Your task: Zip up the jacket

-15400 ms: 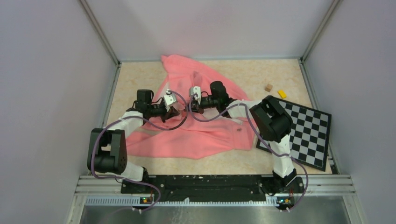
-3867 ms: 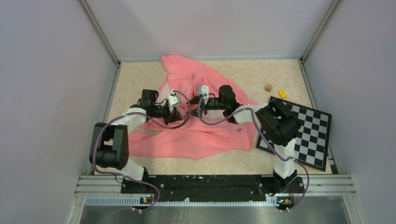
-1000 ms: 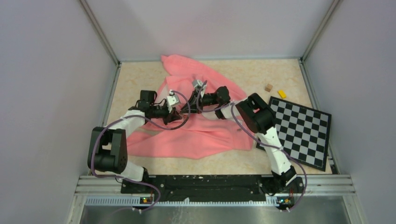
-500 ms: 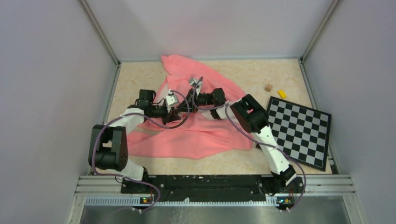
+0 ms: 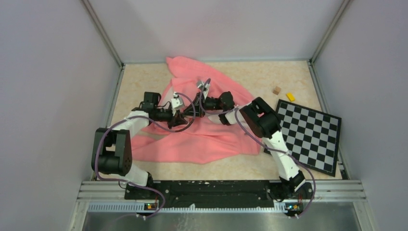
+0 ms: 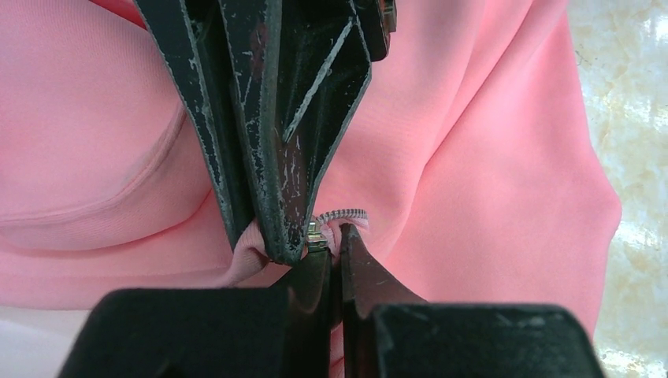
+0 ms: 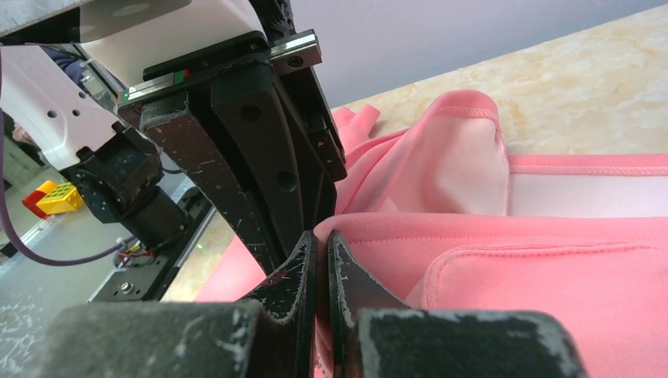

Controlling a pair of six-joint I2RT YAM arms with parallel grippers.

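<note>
The salmon-pink jacket (image 5: 207, 139) lies crumpled across the middle of the table. My left gripper (image 5: 182, 117) and right gripper (image 5: 192, 109) meet tip to tip over its front opening. In the left wrist view my left gripper (image 6: 336, 236) is shut on the jacket's zipper edge, where striped zipper teeth (image 6: 344, 213) and a small metal zipper piece (image 6: 314, 235) show. The right gripper's fingers (image 6: 276, 157) come down from above and pinch the fabric beside that piece. In the right wrist view my right gripper (image 7: 321, 240) is shut on a folded pink jacket edge (image 7: 551, 268).
A black-and-white checkerboard (image 5: 312, 134) lies at the right. A small brown cube (image 5: 276, 90) and a yellow block (image 5: 290, 96) sit behind it. Enclosure walls stand left, right and at the back.
My right gripper has turned and risen a little until it meets the left gripper's tips. The left arm has hardly moved. The jacket lies as before.
</note>
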